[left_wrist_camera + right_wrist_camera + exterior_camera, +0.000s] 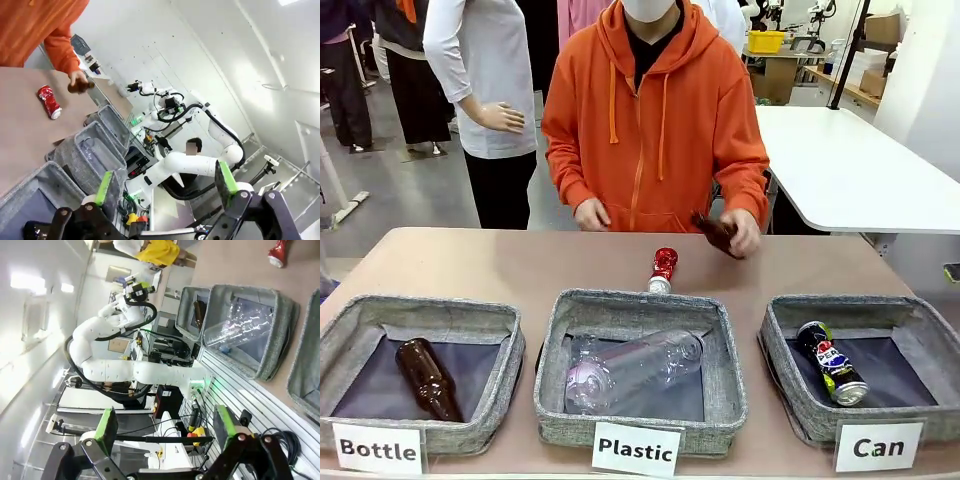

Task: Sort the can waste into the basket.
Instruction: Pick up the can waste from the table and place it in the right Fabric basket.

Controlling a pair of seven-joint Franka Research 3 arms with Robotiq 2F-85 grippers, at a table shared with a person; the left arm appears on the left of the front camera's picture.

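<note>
Left gripper (165, 180): jaws spread wide, nothing between the green pads, touching nothing
Right gripper (166, 422): jaws just as wide, pads bare, nothing held
Left wrist view: Bottle basket (47, 172) nearest the fingers, Plastic basket (75, 145) beyond it, then the bare table (20, 125) with the red can (49, 101) lying on it
Right wrist view: Plastic basket (282, 315) with the clear bottle (235, 325) inside, Bottle basket (186, 305) behind it, red can (278, 251) at the top edge
Black can (830, 362): lying on its side in the Can basket (850, 302), Pepsi logo up, silver end towards the front label
Red can (663, 268): crushed, lying on the table (500, 265) just behind the back rim of the Plastic basket (640, 300), silver end towards that rim, outside every basket
Can basket: at picture right of the row of three, well apart from the red can
Clear bottle (635, 372): on its side in the Plastic basket
Brown bottle (425, 378): lying in the Bottle basket (420, 305) at picture left
Person (655, 120): orange hoodie, at the far edge of the table
Hand (745, 235): at picture right, closed round a second brown bottle (715, 232), held tilted just above the table, near the red can but apart from it
Other hand (590, 213): at the table's far edge, holding nothing
</note>
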